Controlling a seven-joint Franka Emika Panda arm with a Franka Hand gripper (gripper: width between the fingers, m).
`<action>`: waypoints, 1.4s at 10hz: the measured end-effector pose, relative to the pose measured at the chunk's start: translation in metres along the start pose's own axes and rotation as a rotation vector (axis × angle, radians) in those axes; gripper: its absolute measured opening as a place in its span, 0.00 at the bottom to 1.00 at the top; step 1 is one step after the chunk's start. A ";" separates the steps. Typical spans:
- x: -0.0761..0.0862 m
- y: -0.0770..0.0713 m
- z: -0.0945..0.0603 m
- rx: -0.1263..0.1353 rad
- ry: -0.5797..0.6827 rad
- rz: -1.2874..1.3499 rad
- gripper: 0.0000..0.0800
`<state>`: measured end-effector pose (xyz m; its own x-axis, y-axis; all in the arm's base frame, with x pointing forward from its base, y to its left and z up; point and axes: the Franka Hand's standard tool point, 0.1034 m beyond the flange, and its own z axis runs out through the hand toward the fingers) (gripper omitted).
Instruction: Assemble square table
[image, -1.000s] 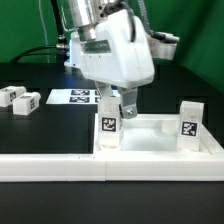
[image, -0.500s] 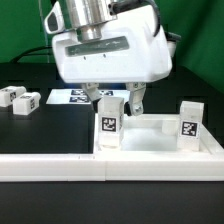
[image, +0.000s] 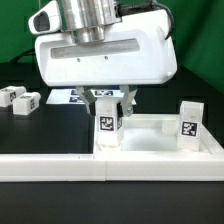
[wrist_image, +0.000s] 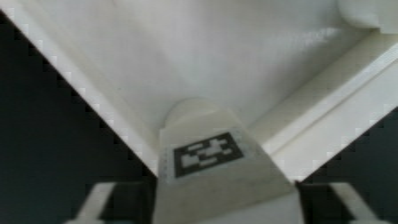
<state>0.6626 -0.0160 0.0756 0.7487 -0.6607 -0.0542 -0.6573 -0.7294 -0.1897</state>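
Note:
The white square table top (image: 160, 150) lies at the exterior view's right, rim up. A chunky white tagged leg (image: 109, 126) stands upright in its near left corner, and a second leg (image: 188, 120) stands at the right corner. My gripper (image: 111, 106) hangs straight above the left leg, its two fingers pressed against the leg's upper sides. In the wrist view the leg (wrist_image: 222, 160) fills the space between the fingers (wrist_image: 111, 205), with the table top (wrist_image: 107, 70) beyond it.
Two loose tagged legs (image: 12, 97) (image: 28, 101) lie on the black table at the exterior view's left. The marker board (image: 70, 96) lies behind, partly hidden by my arm. A long white fence bar (image: 50, 166) runs along the front.
My gripper has turned about the left leg and its fingers have closed in from wide apart onto the leg's sides. The left leg has turned and shifted slightly; the other legs and table top have not moved.

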 end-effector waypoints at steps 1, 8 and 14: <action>0.000 0.000 0.000 0.000 0.000 0.074 0.36; 0.003 0.001 0.001 0.083 -0.015 0.882 0.36; 0.005 -0.013 -0.003 0.023 0.012 0.346 0.77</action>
<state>0.6743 -0.0102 0.0803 0.4804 -0.8703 -0.1082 -0.8700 -0.4573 -0.1842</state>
